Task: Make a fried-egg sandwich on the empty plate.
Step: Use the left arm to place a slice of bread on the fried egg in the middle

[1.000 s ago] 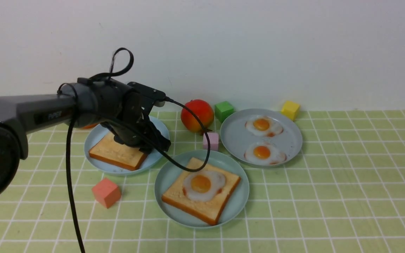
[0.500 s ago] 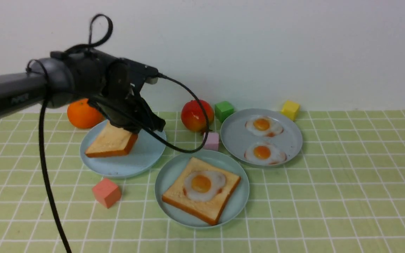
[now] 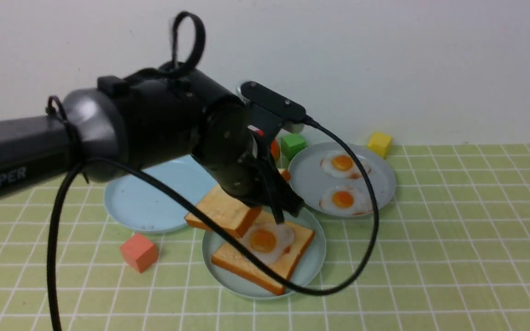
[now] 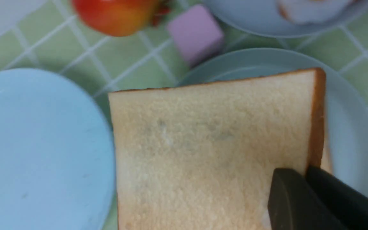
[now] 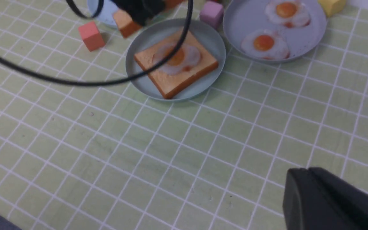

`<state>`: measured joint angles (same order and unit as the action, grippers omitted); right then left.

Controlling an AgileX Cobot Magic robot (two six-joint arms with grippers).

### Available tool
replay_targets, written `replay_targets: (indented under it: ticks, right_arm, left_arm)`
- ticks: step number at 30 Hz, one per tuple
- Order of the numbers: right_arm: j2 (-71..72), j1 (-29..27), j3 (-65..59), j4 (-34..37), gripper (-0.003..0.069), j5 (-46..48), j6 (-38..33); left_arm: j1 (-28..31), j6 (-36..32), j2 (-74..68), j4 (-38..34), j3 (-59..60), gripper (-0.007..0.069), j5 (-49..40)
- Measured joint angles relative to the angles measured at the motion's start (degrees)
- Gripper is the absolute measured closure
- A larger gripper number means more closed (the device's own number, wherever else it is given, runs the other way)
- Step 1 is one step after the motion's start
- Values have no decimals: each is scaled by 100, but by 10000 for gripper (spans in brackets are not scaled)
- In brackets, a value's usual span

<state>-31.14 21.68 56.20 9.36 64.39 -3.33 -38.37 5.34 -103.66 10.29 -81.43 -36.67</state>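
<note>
- The robot's left gripper [image 3: 269, 207] is clenched on one edge of a square golden-brown toast slice with a darker crust [image 3: 221, 211], holding it in the air at a tilt.
- The held slice hangs over the near-left part of the round pale mint-teal plastic plate [image 3: 313, 262]. From the front it overlaps one corner of what lies there.
- On that plate lies the other square toast slice [image 3: 246, 266], flat. The flat white toy egg with the orange yolk [image 3: 265, 240] sits on top of it, near its middle.
- I'd say the step in hand is the last one: capping the egg with the second slice. Base and egg look set, and only the lid is missing.
- The round sky-blue plate [image 3: 145, 207] to the left holds nothing. The bluish-grey plate [image 3: 387, 184] to the right carries two more eggs.
- The next move calls for carrying the slice a little further over the yolk, levelling it, and squaring its corners with the lower slice. Then it should be lowered until it rests before letting go.
- The release wants care, I think. A sideways pull-out could drag the slice or shove the egg off centre.
- The right gripper [image 5: 308, 174] hangs well apart over bare tablecloth. Its jaws look pressed together with nothing between them.
</note>
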Motion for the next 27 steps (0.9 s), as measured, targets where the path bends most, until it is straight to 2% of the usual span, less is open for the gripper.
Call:
replay_targets:
  ticks: [4, 21, 27]
  right_arm:
    - [324, 0, 0, -160, 625, 118, 145]
    - [388, 0, 0, -233, 611, 344, 279]
    - [388, 0, 0, -233, 610, 344, 296]
  left_arm:
    - [-179, 77, -225, 0, 2, 610, 242]
    - [-191, 254, -830, -153, 19, 607, 400]
    - [-191, 254, -837, -251, 19, 533, 424]
